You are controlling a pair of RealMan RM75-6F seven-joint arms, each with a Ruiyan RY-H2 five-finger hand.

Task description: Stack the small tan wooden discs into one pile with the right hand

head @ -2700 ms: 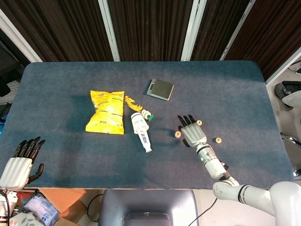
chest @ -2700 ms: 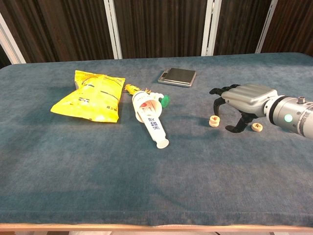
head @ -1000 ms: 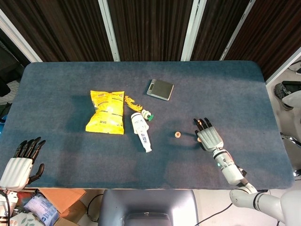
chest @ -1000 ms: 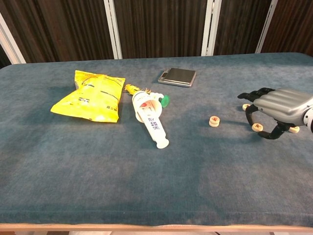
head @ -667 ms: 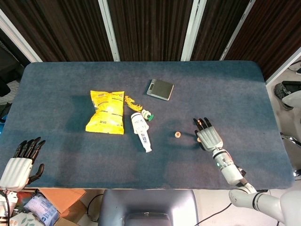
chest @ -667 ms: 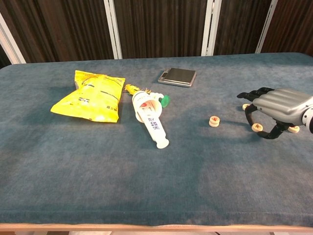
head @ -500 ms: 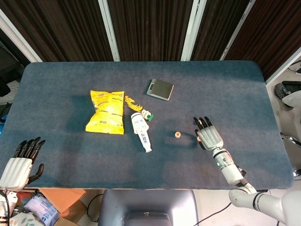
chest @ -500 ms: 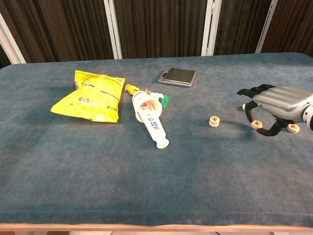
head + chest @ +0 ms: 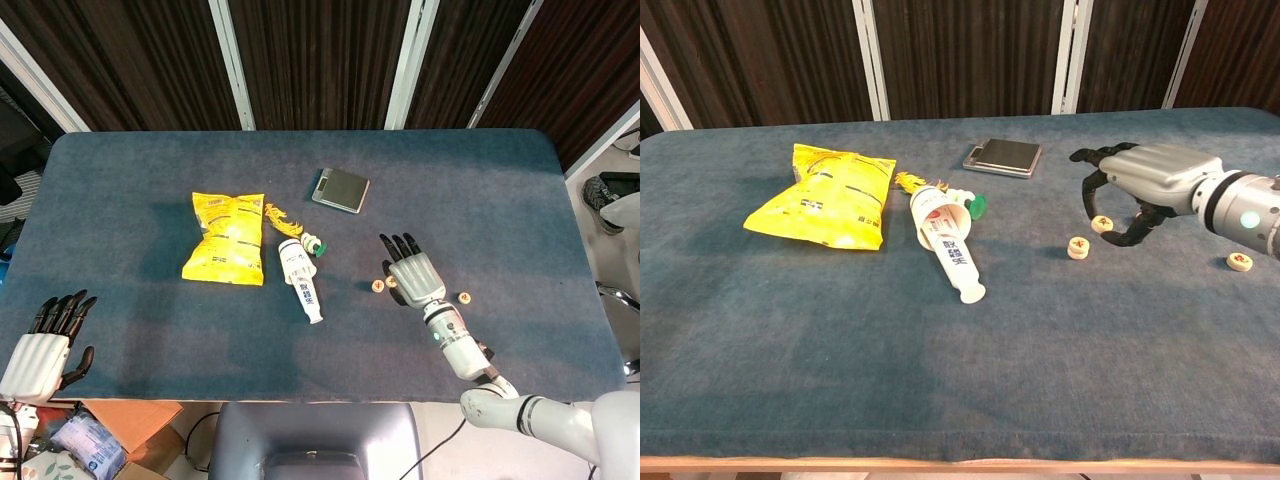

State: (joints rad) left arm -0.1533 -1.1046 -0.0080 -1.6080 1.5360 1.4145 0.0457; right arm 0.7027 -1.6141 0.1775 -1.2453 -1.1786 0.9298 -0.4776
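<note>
I am carrying 1 disc: my right hand [image 9: 1127, 196] pinches a tan disc [image 9: 1102, 224] between thumb and finger, just above the table and near the target disc [image 9: 1077, 247] on the cloth. A 3rd disc [image 9: 1240, 262] lies well apart, to the right. Next I must bring the held disc exactly over the target and lower it flat. My left hand [image 9: 45, 345] hangs off the table edge, fingers apart, holding nothing.
</note>
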